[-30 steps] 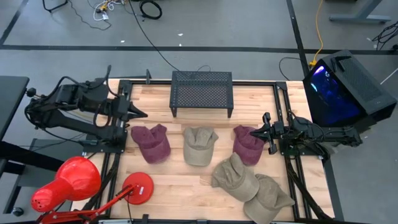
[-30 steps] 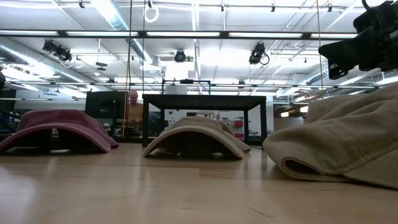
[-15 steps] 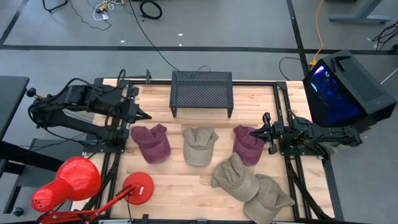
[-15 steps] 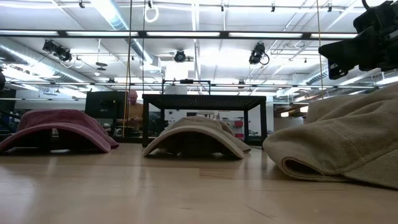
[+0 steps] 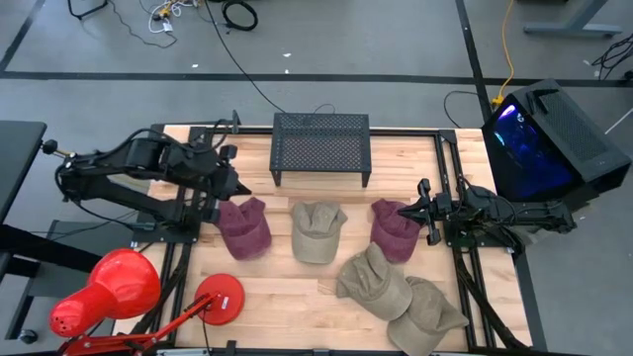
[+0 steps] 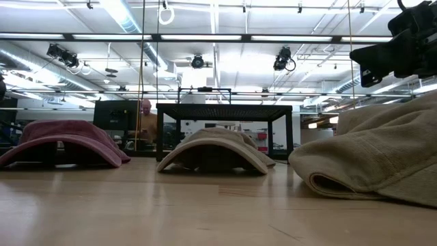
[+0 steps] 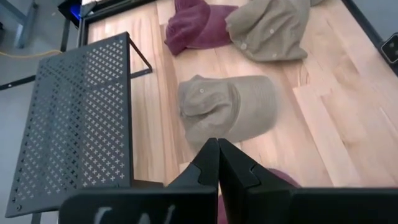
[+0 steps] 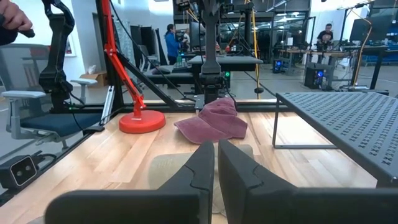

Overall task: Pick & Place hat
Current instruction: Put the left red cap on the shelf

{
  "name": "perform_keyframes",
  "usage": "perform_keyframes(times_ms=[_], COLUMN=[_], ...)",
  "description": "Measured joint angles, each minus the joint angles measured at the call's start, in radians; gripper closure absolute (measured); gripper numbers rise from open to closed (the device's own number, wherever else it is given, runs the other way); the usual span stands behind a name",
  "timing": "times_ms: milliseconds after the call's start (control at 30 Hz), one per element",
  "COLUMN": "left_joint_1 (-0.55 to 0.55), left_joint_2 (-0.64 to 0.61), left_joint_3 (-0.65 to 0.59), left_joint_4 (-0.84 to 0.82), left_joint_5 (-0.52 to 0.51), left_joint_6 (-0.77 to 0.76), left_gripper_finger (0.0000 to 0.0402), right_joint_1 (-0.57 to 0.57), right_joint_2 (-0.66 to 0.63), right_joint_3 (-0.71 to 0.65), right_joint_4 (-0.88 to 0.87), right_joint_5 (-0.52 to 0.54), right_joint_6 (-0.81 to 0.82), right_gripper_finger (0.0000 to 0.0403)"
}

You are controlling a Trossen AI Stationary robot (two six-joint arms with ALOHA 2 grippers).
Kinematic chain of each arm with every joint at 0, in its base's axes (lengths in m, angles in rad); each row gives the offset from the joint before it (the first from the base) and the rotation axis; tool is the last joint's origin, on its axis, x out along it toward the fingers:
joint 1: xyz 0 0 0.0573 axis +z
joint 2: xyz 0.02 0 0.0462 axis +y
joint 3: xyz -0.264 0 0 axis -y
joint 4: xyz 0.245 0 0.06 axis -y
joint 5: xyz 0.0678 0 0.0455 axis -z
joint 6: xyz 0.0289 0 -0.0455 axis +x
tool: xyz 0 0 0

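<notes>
Left gripper [image 5: 235, 188] up over the table's left side, just above the back edge of the red hat [image 5: 242, 227], fingers pressed together and holding nothing, as seen close in the left wrist view [image 7: 217, 163]. Right gripper [image 5: 420, 206] waiting at the right side, next to the other red hat [image 5: 394, 229], fingers shut too and empty. Looks like the very start: reaching out, no hat picked yet. Hard to say which hat is wanted; the red one under the left gripper seems the closest guess, with the tan hat [image 5: 317, 230] in the middle just beyond it. Next: open the fingers wide, come down, pinch the soft cloth, lift. Black rack [image 5: 320, 148] at the back of the table probably the place to put it. Red hat lying flat on the wood, long way running from back to front, brim seeming to point toward the front, crown toward the back.
</notes>
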Motion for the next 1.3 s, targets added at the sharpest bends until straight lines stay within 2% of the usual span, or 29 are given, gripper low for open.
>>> perform_keyframes(times_ms=[433, 633, 1033, 1300], left_joint_1=[0.000, -0.001, -0.020, -0.021], left_joint_2=[0.126, 0.157, 0.138, 0.081], left_joint_3=[0.000, -0.006, -0.168, -0.263], left_joint_4=[-0.045, -0.049, -0.044, -0.035], left_joint_5=[0.000, 0.000, 0.041, 0.042], left_joint_6=[0.000, 0.049, 0.053, 0.175], left_gripper_finger=[0.0399, 0.0399, 0.0399, 0.0390], right_joint_1=[0.000, 0.000, 0.000, 0.000], right_joint_2=[0.000, 0.000, 0.000, 0.000], right_joint_3=[0.000, 0.000, 0.000, 0.000], right_joint_4=[0.000, 0.000, 0.000, 0.000], right_joint_5=[0.000, 0.000, 0.000, 0.000], right_joint_6=[0.000, 0.000, 0.000, 0.000], right_gripper_finger=[0.0376, 0.0376, 0.0376, 0.0376])
